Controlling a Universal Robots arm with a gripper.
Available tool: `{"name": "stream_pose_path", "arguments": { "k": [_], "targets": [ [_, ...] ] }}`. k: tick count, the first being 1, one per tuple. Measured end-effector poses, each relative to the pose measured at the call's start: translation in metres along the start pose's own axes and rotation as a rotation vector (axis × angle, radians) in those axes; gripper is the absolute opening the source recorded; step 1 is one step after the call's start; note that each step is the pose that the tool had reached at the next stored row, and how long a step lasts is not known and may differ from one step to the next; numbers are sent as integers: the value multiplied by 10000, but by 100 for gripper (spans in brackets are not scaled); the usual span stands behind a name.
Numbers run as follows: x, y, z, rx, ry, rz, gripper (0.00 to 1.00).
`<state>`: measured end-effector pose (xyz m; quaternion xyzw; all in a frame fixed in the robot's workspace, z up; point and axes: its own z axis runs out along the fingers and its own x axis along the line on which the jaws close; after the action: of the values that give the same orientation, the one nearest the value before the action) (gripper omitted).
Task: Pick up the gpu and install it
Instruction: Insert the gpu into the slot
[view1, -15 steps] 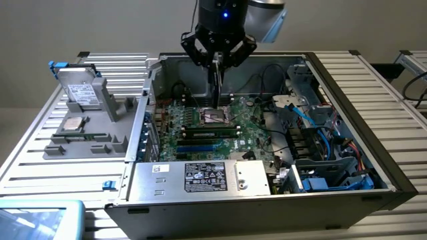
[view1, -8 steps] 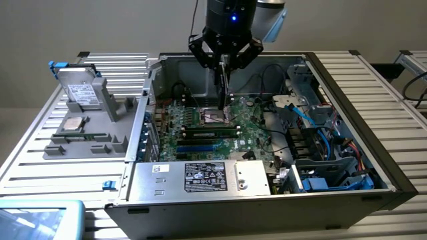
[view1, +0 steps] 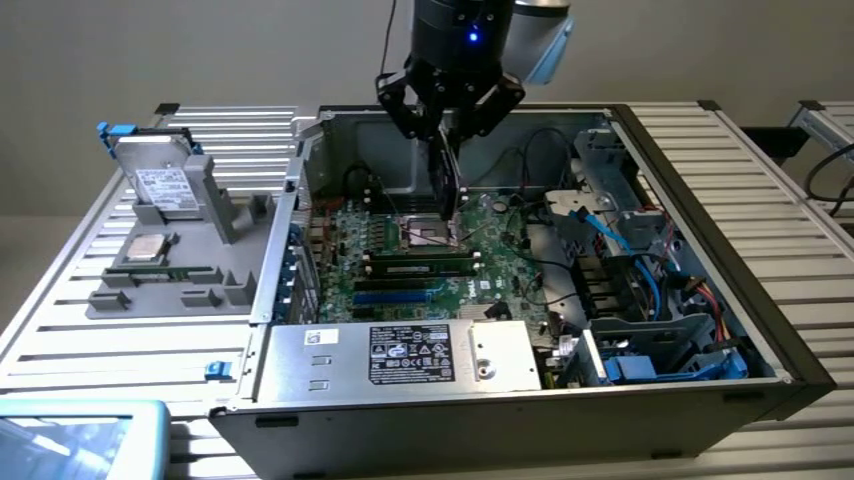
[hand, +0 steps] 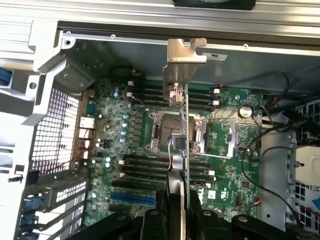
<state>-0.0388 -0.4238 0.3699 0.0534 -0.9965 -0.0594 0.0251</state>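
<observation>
The gpu (hand: 180, 75) hangs edge-on from the gripper (hand: 177, 202), so in the wrist view both its faces are hidden and I can't tell cooler from board, it's just a thin edge. It also covers a strip of the socket (hand: 162, 132) right beneath the gripper. The gripper's body runs off the frame edge there. In the exterior view the arm (view1: 467, 25) above the gripper gets chopped by the top edge. The label (view1: 411, 353), nearer the camera than the gripper, is too small to read. A blue-rimmed thing (view1: 74, 440), well away toward the exterior view's left, is cut off at the corner.
</observation>
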Motion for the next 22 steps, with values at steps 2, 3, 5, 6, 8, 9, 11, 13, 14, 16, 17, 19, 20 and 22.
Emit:
{"name": "stream_pose_path", "arguments": {
  "k": [2, 3, 5, 6, 8, 9, 11, 13, 14, 16, 17, 19, 20, 22],
  "targets": [
    [0, 0, 0, 12, 43, -357, 28],
    [0, 0, 0, 18, 65, -535, 28],
    [0, 0, 1, 28, 109, -898, 28],
    [0, 0, 0, 26, 129, -1078, 28],
    [0, 0, 2, 18, 169, -1440, 28],
    [0, 0, 2, 25, 191, -1619, 28],
    [0, 0, 2, 39, 235, -1976, 28],
    [0, 0, 2, 52, 278, -2339, 28],
    [0, 0, 2, 59, 302, -2527, 28],
    [0, 0, 2, 73, 346, -2884, 28],
    [0, 0, 2, 80, 368, -3062, 28],
    [0, 0, 2, 95, 412, -3419, 28],
    [0, 0, 3, 102, 434, -3603, 28],
    [0, 0, 3, 119, 480, -3964, 28]
  ]
}}
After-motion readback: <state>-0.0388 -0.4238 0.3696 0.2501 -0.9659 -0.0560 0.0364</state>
